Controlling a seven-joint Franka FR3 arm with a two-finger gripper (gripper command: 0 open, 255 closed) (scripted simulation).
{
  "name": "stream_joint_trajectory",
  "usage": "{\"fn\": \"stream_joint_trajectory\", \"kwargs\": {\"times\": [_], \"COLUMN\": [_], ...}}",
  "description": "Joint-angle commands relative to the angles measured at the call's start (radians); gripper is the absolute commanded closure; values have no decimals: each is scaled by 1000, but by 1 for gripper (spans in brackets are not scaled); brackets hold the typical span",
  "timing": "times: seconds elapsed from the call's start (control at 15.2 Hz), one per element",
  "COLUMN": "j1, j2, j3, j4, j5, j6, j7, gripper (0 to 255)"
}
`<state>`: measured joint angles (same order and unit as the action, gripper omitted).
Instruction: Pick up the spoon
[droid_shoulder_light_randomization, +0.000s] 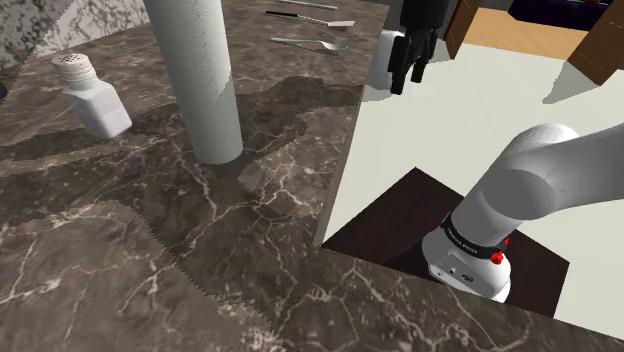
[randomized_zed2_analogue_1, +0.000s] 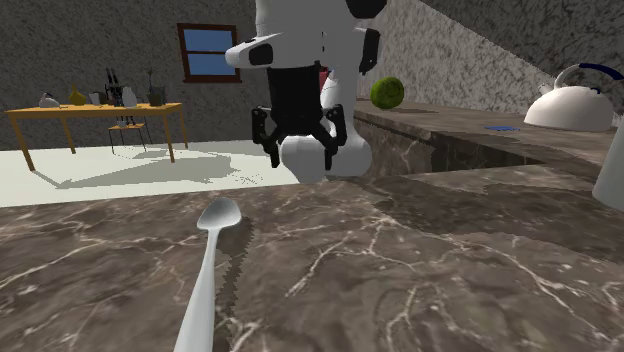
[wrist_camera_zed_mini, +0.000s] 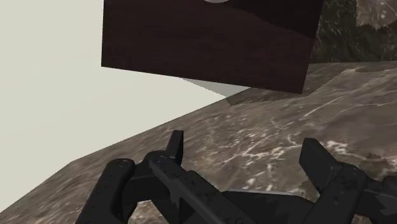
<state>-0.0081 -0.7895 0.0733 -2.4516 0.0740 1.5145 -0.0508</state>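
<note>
While the gripper (droid_shoulder_light_randomization: 409, 74) hangs with its fingers spread wide and nothing between them, the spoon (droid_shoulder_light_randomization: 306, 42) lies flat on the dark marble counter (droid_shoulder_light_randomization: 150, 230). It is near the gripper, toward the shoulder view's left of it, and untouched. Beyond the spoon in that view lie two more utensils (droid_shoulder_light_randomization: 305, 17). A white shaker (droid_shoulder_light_randomization: 92, 95) stands upright at the shoulder view's left, and a tall white roll (droid_shoulder_light_randomization: 198, 80) stands between it and the spoon. The arm (droid_shoulder_light_randomization: 525, 180) rises from a dark stand (droid_shoulder_light_randomization: 400, 215) on the pale floor (droid_shoulder_light_randomization: 470, 110) at the lower right.

From the second exterior view the spoon (randomized_zed2_analogue_1: 208, 275) lies in the foreground, its bowl toward the gripper (randomized_zed2_analogue_1: 302, 160) and its handle running off the bottom edge. The gripper hangs beyond the bowl, near the far edge of the counter (randomized_zed2_analogue_1: 420, 260), fingers pointing down and apart. A green ball (randomized_zed2_analogue_1: 387, 92) sits on a further stretch of counter, and a white kettle (randomized_zed2_analogue_1: 568, 103) is at the right. A wooden table (randomized_zed2_analogue_1: 95, 110) and a window (randomized_zed2_analogue_1: 207, 50) show at the far left.

Seen from the wrist, the gripper (wrist_camera_zed_mini: 246, 145) has its fingers (wrist_camera_zed_mini: 317, 159) well apart over the edge of the counter (wrist_camera_zed_mini: 286, 127), with the stand (wrist_camera_zed_mini: 210, 44) and floor (wrist_camera_zed_mini: 51, 95) beyond
</note>
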Motion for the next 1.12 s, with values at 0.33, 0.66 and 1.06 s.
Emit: {"fn": "stream_joint_trajectory", "kwargs": {"times": [0.33, 0.66, 1.06], "j1": [15, 33, 51], "j2": [220, 432, 686], "j3": [-28, -44, -48], "j4": [181, 392, 694], "j5": [-16, -19, -13], "j6": [29, 19, -41], "j7": [-99, -192, -294], "gripper": [0, 0, 0]}}
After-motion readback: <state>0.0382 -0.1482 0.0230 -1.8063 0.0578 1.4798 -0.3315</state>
